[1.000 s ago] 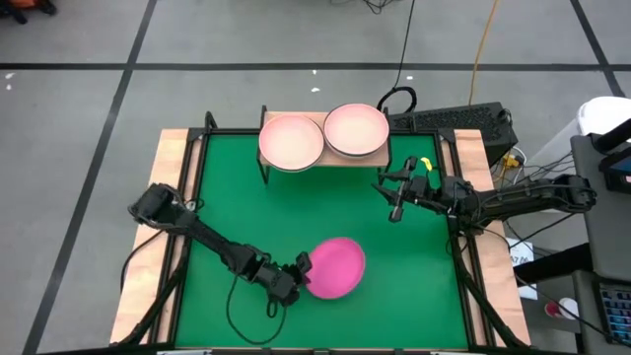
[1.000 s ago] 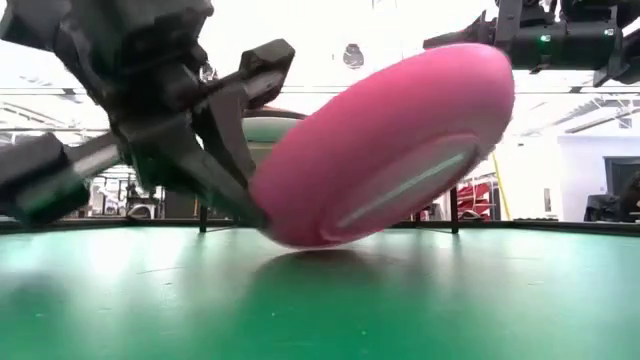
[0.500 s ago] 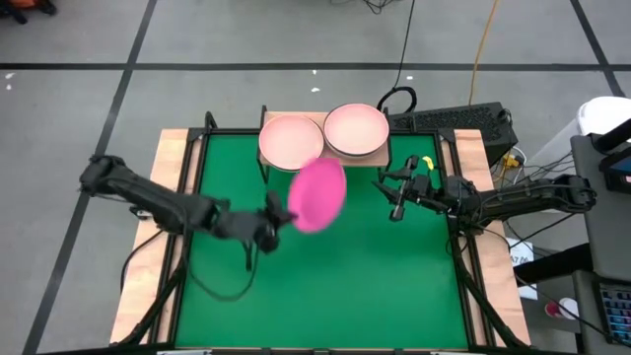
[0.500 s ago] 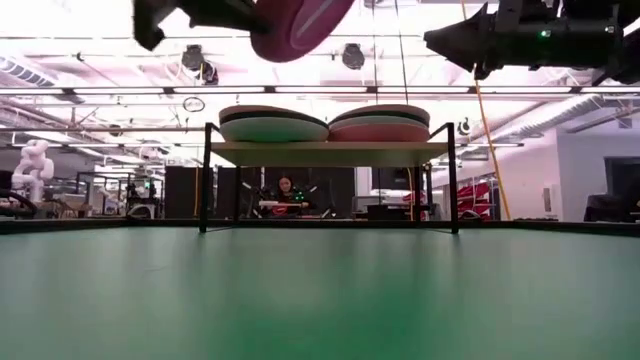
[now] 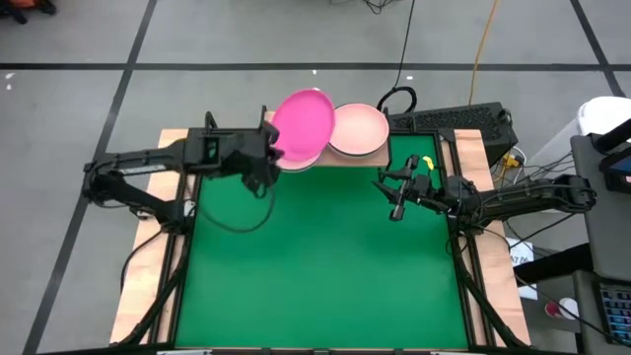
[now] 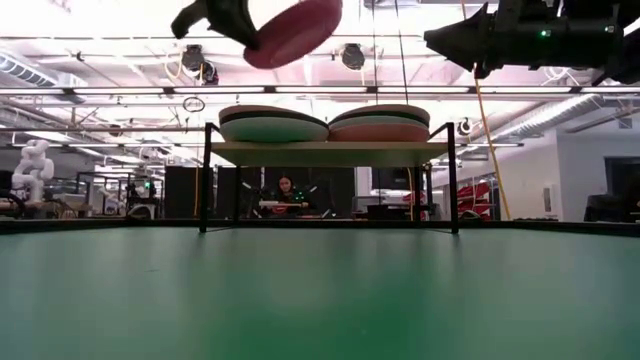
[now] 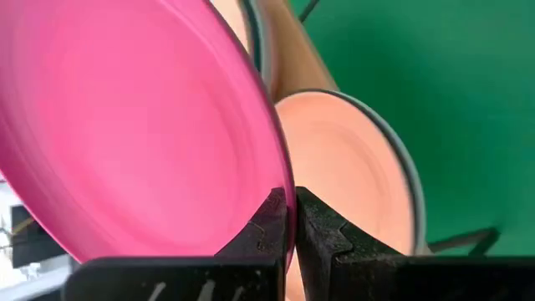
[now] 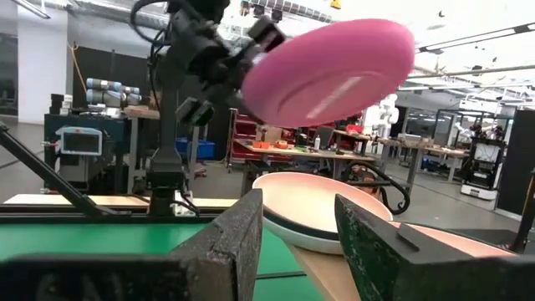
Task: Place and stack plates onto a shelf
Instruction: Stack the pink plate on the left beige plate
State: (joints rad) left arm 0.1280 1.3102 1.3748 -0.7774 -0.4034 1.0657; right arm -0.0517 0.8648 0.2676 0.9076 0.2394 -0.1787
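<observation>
My left gripper [image 5: 272, 156] is shut on a magenta plate [image 5: 304, 125] and holds it in the air over the left stack of plates [image 6: 272, 125] on the light-wood shelf [image 6: 325, 152]. A second stack [image 5: 358, 130], topped by a peach-pink plate, rests on the shelf's right half. In the low view both stacks show several plates. My right gripper [image 5: 394, 202] hangs open and empty above the mat's right part, beside the shelf. My left gripper pinches the magenta plate's rim [image 7: 282, 176] between its two fingers, one finger [image 7: 269, 227] on the upper face and one on the underside. The fingers come slanting down from the table's left side. The plate is lifted clear, tilted, above the left stack.
The green mat [image 5: 315, 266] has wooden strips along its left and right sides. A black cable loop [image 5: 397, 99] and a black box [image 5: 463, 120] lie behind the shelf at the right. A person [image 6: 286, 188] sits in the room beyond the table.
My left gripper has carried the magenta plate up from the mat near the front edge and toward the far edge, to a place over the shelf's left stack. The plate, which leaned with its rim on the mat, is now lifted clear.
</observation>
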